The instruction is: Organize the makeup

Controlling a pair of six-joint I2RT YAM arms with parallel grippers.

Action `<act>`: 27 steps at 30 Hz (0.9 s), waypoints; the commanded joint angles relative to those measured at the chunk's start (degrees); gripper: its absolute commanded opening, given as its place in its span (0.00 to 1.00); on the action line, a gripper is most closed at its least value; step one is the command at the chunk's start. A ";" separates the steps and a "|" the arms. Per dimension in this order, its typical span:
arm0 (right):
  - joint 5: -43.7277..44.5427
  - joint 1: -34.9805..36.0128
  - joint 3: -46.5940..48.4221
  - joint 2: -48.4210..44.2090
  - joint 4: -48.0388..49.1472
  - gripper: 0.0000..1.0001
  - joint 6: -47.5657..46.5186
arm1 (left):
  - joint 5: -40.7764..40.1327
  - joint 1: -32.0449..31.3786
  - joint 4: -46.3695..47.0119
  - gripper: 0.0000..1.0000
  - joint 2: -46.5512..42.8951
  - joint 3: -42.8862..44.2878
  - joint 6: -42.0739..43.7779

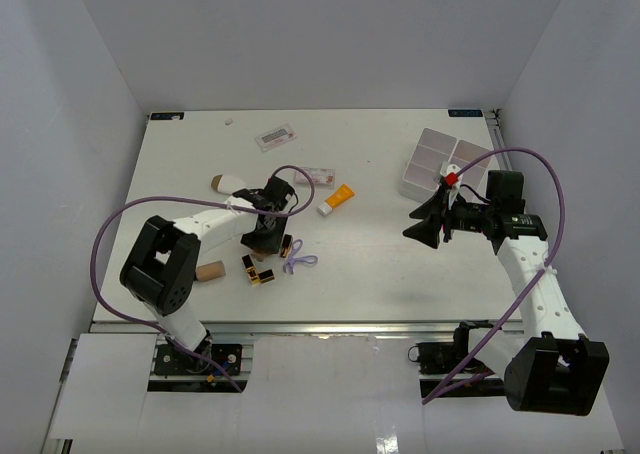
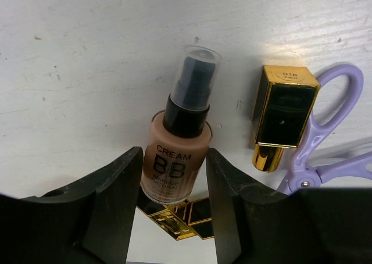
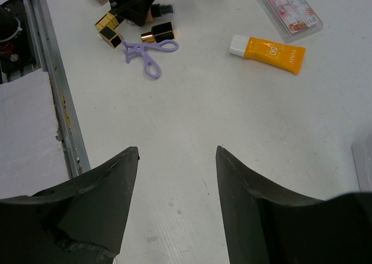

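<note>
Nearest the arm bases, a beige sponge (image 1: 210, 271) lies at the left of the table (image 1: 400, 274), only a little apart from the other items. Just right of it a gold-and-black lipstick (image 1: 250, 269) rests on its side, and beyond that a purple scissor-handled tool (image 2: 305, 162) lies flat.

A step farther in, the left gripper (image 2: 174, 153) is lowered over the foundation bottle (image 2: 180, 130). The bottle lies on the table with its clear cap pointing away from the wrist. The black fingers (image 2: 116, 188) stand on either side of its tan base, right against its sides, but whether they press it cannot be told. A second lipstick (image 2: 285, 113) lies just right of the bottle, touching the purple tool's handle loop.

Across the table, the right gripper (image 3: 178, 150) hangs above bare tabletop with its jaws apart and nothing between them.

Farther back, the orange tube (image 3: 273, 52) with its white cap lies near the middle of the table, and a flat clear packet (image 3: 289, 11) sits just behind it. A second sponge (image 1: 225, 183) lies to the left at about the same depth. The white tray (image 1: 420, 159) stands at the right, behind the right gripper. Farthest of all, another packet (image 1: 276, 136) lies near the back edge.
</note>
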 commanded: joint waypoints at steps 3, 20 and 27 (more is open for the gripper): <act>-1.96 -0.57 -0.26 -0.92 1.47 0.63 0.16 | -3.81 -0.27 0.37 0.45 1.12 2.89 -0.08; -2.86 -1.44 -0.46 -1.21 1.47 0.64 0.39 | -4.13 -0.18 1.29 0.50 2.28 2.70 -0.25; -3.06 -1.75 -0.60 -1.10 1.47 0.64 0.42 | -4.08 -0.18 1.42 0.58 2.36 2.50 -0.33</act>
